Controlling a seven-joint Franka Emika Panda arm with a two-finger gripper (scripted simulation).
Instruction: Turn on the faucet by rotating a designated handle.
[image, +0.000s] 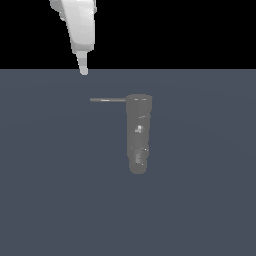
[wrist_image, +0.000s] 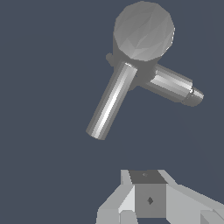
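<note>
Handle (image: 107, 100): rigid rod at faucet's (image: 138, 132) 9 o'clock | we judge: push near its free tip | end effector (image: 84, 71): spread undeterminable, apart from the rod

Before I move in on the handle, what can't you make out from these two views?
- Jaws open or shut: exterior view shows the gripper as one pale tip; wrist view crops it at the edge.
- Arm above the gripper: cut off by the exterior view's top.
- Height gap between gripper and handle: neither view settles it.
- Faucet base: too dim in the exterior view.
</note>
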